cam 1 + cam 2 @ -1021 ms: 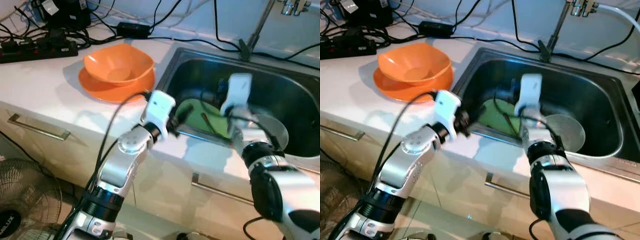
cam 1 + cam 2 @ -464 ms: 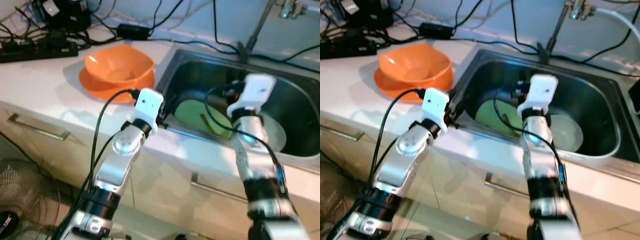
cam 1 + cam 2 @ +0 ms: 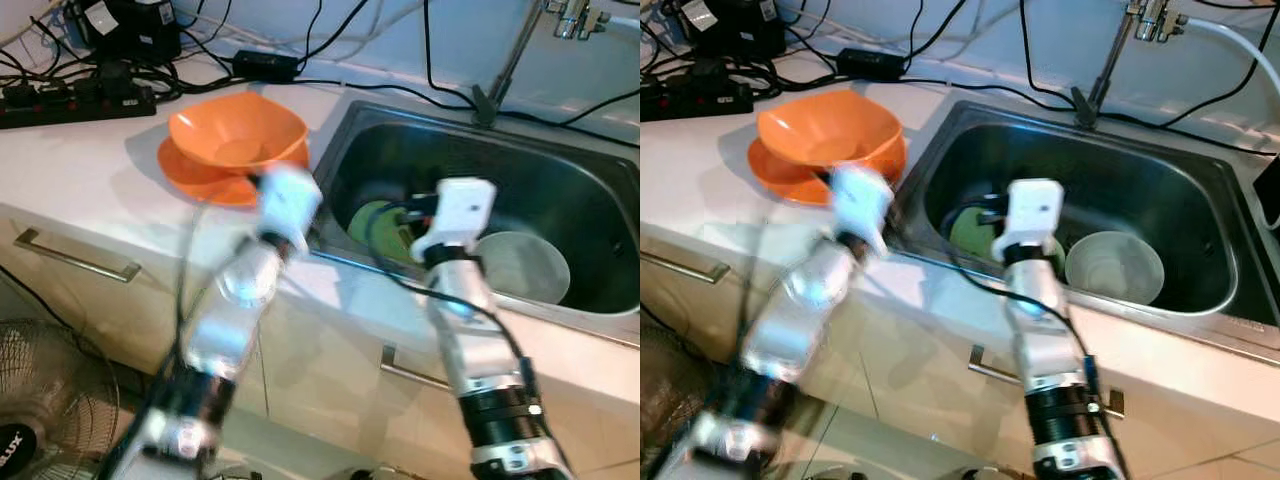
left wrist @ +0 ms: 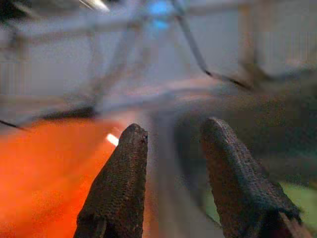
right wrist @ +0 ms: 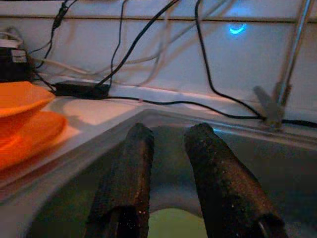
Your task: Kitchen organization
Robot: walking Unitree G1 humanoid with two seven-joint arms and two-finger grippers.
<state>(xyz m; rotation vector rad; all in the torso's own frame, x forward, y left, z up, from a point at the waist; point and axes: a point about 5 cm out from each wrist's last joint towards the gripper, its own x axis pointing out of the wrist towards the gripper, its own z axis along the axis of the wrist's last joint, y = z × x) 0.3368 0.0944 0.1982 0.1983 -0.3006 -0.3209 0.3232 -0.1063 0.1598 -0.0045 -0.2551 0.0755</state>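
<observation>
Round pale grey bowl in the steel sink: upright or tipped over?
Upright: the round pale grey bowl shows its open rim and hollow facing up on the sink floor.

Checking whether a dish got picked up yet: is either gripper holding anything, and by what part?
Nothing is held. The left gripper and the right gripper both show bare gaps between their open fingers, above the sink.

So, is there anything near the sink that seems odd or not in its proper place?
Yes. A power strip and a tangle of cables lie on the counter right beside the sink, some running past the tap. Electrics so near water look risky.
</observation>
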